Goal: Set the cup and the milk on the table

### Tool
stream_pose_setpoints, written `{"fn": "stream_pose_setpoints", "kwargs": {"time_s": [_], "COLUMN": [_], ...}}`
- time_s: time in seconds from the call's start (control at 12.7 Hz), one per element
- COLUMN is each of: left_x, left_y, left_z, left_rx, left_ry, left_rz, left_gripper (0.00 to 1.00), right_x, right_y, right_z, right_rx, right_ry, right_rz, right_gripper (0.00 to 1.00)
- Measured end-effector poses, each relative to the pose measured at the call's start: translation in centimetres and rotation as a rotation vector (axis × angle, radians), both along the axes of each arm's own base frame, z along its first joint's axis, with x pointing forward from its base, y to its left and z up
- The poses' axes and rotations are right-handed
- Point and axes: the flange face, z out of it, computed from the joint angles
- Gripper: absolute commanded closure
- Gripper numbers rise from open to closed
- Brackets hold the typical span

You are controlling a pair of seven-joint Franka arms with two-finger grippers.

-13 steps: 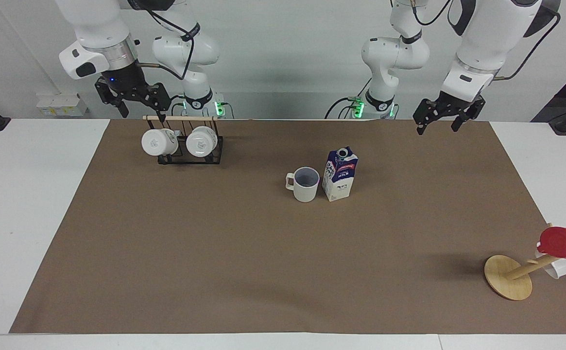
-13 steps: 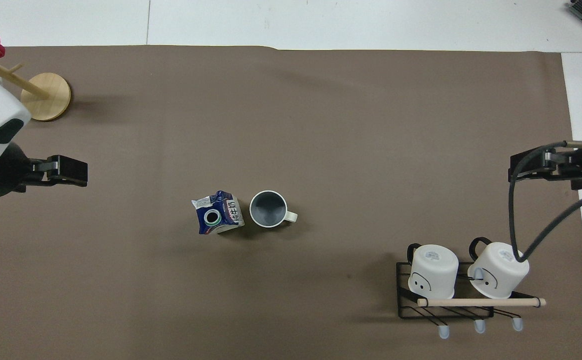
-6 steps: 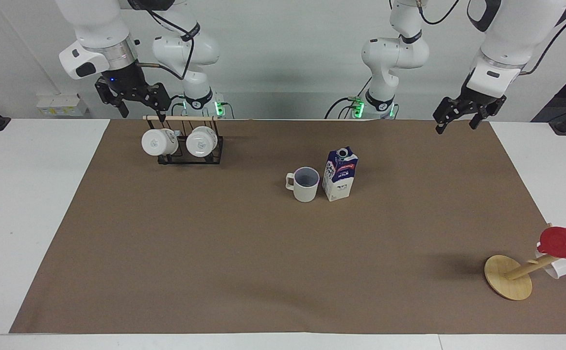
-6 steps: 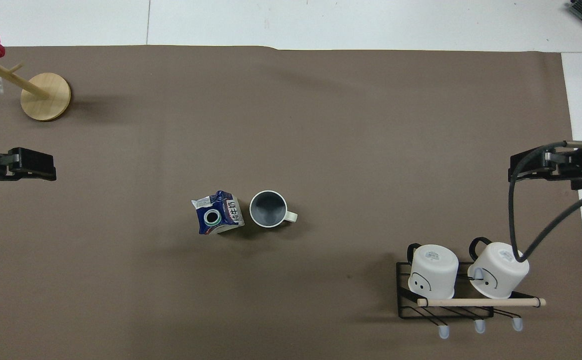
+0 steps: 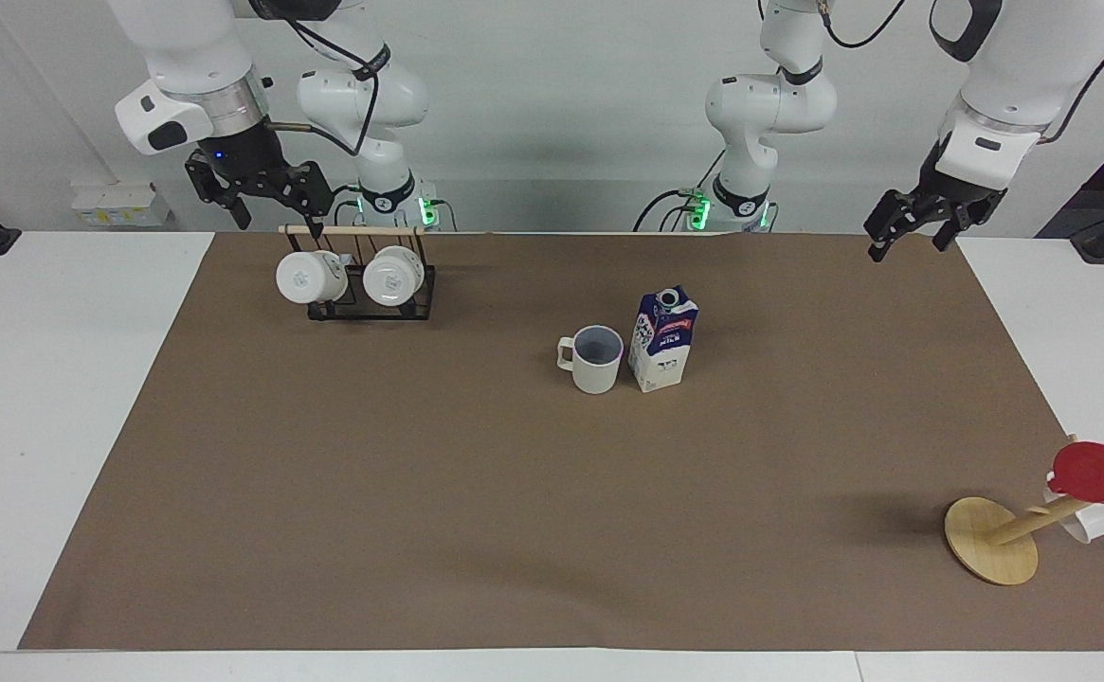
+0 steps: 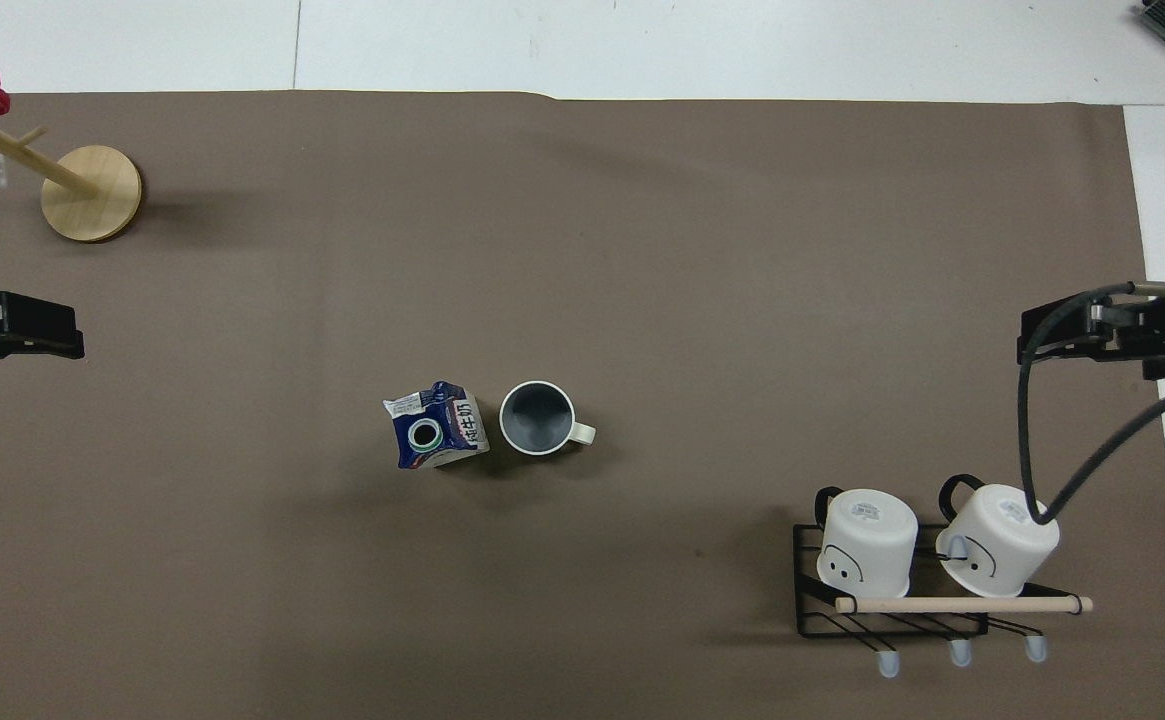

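Cup (image 5: 597, 358) and milk (image 5: 663, 339) upright, side by side on the table (image 5: 68, 398), well apart from both grippers. Left gripper (image 5: 912, 227) raised, released, empty; right gripper (image 5: 262, 201) likewise, off to the side of the mug rack (image 5: 362, 284). Cup likely stiff, breakable, best taken by rim or handle. Carton probably light, crushable, best gripped low on its flat sides. Fill level hidden; left gripper cut off overhead.

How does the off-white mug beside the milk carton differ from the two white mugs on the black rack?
The off-white mug stands upright on the brown sheet, mouth up, grey-blue inside showing. The two white mugs hang tipped on the black rack, bases showing, nearer the robots. All three have side handles.
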Motion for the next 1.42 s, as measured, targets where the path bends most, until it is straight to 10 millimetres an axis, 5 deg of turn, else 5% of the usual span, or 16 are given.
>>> {"fn": "stream_pose_setpoints", "kwargs": {"time_s": [1.42], "left_x": [-0.1], "left_y": [-0.3], "left_z": [0.23], "left_rx": [0.005], "left_ry": [0.004], "left_rz": [-0.048], "left_gripper": [0.0], "right_x": [0.0], "right_y": [0.0], "right_z": [0.0], "right_rx": [0.0], "right_ry": [0.0], "right_rz": [0.0], "right_gripper": [0.0]}}
